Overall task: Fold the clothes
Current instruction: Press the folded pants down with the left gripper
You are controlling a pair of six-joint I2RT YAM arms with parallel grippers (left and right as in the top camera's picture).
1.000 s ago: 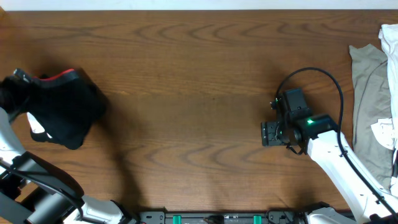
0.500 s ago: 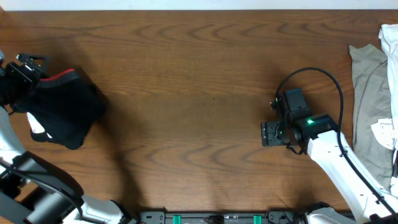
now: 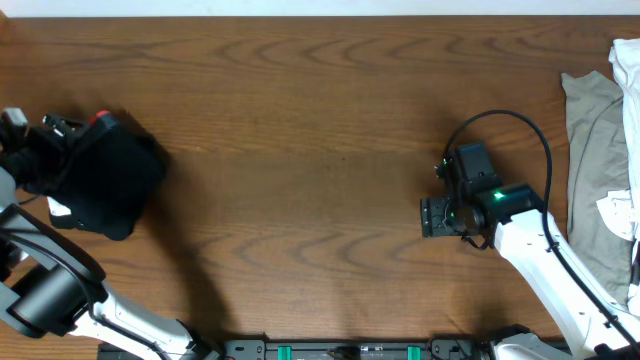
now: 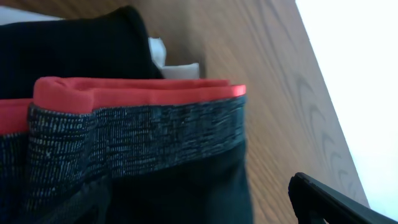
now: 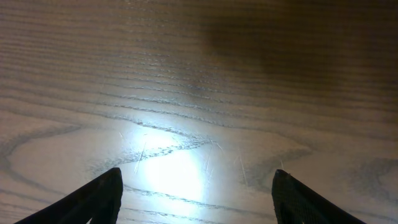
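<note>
A wide stretch of bare brown wood-grain desk (image 3: 320, 120) is seen between the two arms, with nothing lying on it from the middle to the far edge.

The black long pants (image 3: 105, 180) are bunched into a compact heap near the desk's left edge. Their grey speckled elastic waistband (image 4: 137, 134) with a red upper rim (image 4: 137, 92) is turned toward the left end effector (image 3: 62, 130). That end effector is held just beside the heap with its jaws spread. Only one dark finger (image 4: 323, 202) is caught at the lower corner of the left wrist view, and whether the cloth is touched cannot be told. A small white patch (image 4: 177, 65) is glimpsed behind the waistband, but what it is cannot be made out.

The right end effector (image 3: 438, 215) is poised over bare wood right of centre, well apart from any garment. Its two fingertips are set wide apart and nothing is held between them.

Along the right edge a grey-beige soft top (image 3: 590, 170) is spread out and partly cut off by the frame. White fabric (image 3: 625, 60) is seen at its far corner, also cropped. A crumpled white piece (image 3: 618, 215) lies on the top's near part, with its outline hidden beyond the picture's border.
</note>
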